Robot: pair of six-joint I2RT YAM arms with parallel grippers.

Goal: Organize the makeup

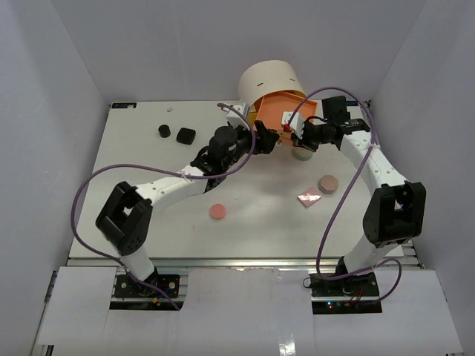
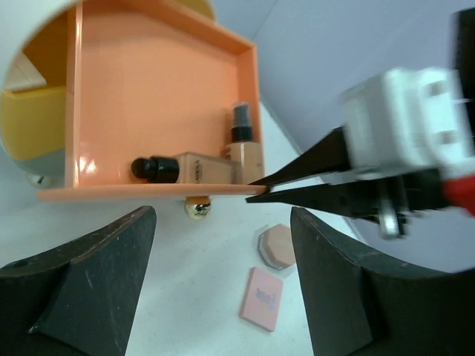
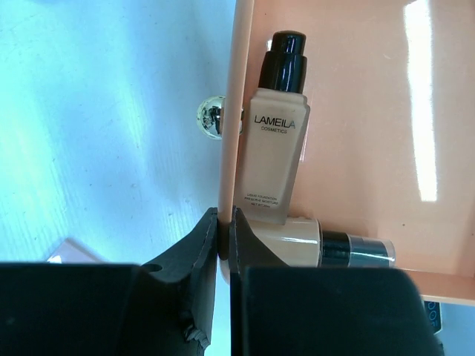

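The orange drawer (image 1: pixel 286 111) stands pulled out of the cream cylindrical box (image 1: pixel 269 78). My right gripper (image 3: pixel 224 222) is shut on the drawer's front wall (image 3: pixel 234 89), next to its gold knob (image 3: pixel 210 117). Two brown bottles with black caps lie in the drawer, one (image 3: pixel 274 148) along the wall and one (image 3: pixel 326 248) across the corner. My left gripper (image 2: pixel 223 282) is open and empty, hovering in front of the drawer (image 2: pixel 163 89). A tan compact (image 2: pixel 278 246) and a pink square palette (image 2: pixel 261 298) lie on the table below it.
A pink round compact (image 1: pixel 217 211) lies mid-table. Two small black jars (image 1: pixel 164 131) (image 1: pixel 185 135) sit at the back left. A grey-green compact (image 1: pixel 302 154) lies under my right wrist. The tan compact (image 1: pixel 328 182) and the palette (image 1: pixel 309 197) are at the right.
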